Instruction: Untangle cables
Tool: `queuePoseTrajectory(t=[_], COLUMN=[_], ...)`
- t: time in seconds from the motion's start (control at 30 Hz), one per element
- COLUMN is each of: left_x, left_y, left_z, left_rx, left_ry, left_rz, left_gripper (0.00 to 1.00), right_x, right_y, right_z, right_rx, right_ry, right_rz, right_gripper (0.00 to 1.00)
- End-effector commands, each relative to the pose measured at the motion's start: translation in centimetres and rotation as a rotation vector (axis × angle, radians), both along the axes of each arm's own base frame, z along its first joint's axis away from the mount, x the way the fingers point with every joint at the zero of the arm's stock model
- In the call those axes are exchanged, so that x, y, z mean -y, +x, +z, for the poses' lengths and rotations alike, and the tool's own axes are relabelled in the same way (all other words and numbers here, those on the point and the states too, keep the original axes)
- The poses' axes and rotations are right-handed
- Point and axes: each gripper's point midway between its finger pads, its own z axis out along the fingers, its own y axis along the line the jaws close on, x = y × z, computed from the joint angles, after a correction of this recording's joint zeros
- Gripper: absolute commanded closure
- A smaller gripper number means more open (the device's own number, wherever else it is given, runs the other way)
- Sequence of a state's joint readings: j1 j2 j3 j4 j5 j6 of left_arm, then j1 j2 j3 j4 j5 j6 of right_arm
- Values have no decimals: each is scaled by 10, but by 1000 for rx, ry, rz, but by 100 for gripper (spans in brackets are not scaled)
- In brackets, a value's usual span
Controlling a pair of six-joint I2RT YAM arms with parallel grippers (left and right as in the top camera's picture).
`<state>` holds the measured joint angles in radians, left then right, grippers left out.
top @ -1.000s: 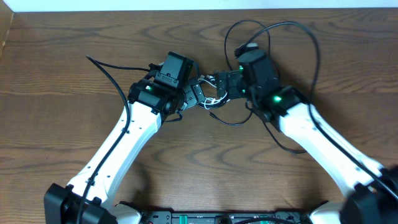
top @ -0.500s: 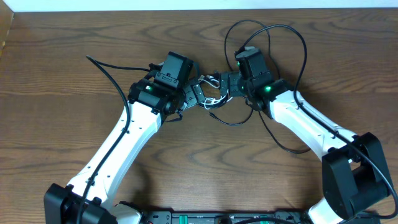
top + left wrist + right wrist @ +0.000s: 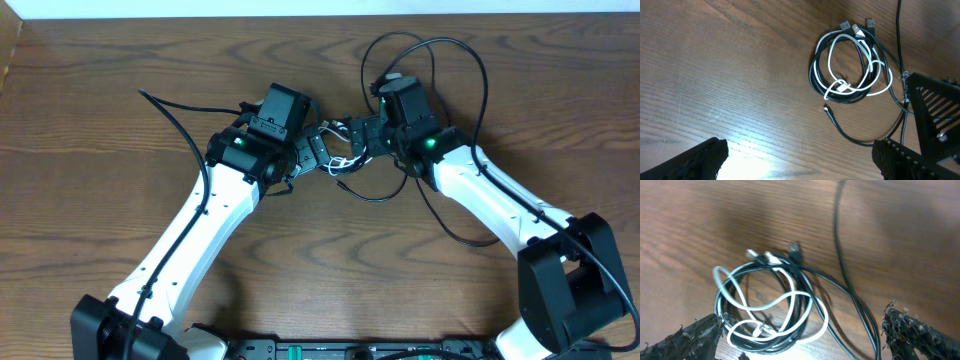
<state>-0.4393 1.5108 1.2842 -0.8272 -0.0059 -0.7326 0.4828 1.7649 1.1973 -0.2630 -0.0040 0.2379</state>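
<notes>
The cables (image 3: 850, 70) lie coiled in one small bundle on the wooden table, a short white cord looped through longer black ones. Their plug ends (image 3: 856, 27) fan out at the top of the bundle. One black tail (image 3: 860, 141) trails toward my left gripper (image 3: 800, 162), which is open and holds nothing. In the overhead view the cables (image 3: 345, 160) sit between my left gripper (image 3: 317, 146) and my right gripper (image 3: 362, 136). My right gripper (image 3: 802, 337) is open over the cables (image 3: 770, 310), its left finger (image 3: 687, 340) at the coil's edge.
A thick black arm wire (image 3: 470, 70) loops behind the right arm. Another arm wire (image 3: 180, 110) runs along the left arm. The table's far edge (image 3: 320, 14) lies at the top. In the left wrist view the right gripper's body (image 3: 935, 105) stands just right of the bundle.
The right arm has shifted, its gripper now slightly further left over the bundle. The left arm and the cables have not moved.
</notes>
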Motion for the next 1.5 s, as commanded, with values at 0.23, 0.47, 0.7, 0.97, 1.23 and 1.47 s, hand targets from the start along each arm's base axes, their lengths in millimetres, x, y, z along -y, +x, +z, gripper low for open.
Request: queuePoseTrajectory(t=[0.23, 0.47, 0.7, 0.97, 1.23, 1.47], left_x=[-4, -4, -4, -4, -4, -4], left_y=[-2, -2, -2, -2, -2, -2], left_z=[-2, -2, -2, -2, -2, -2], left_rx=[1, 1, 1, 1, 1, 1], left_ry=[19, 19, 19, 19, 19, 19], left_rz=[-5, -5, -5, -5, -5, -5], left_gripper=[2, 2, 2, 2, 2, 2], right_x=[-43, -65, -65, -69, -76, -67], right_y=[-6, -16, -15, -7, 17, 12], right_z=[-16, -35, -52, -62, -20, 72], right_rx=[53, 42, 39, 58, 160, 280], right_ry=[16, 73, 43, 48, 154, 237], right_rz=[350, 506, 532, 531, 438, 390], right_gripper=[1, 9, 25, 54, 99, 99])
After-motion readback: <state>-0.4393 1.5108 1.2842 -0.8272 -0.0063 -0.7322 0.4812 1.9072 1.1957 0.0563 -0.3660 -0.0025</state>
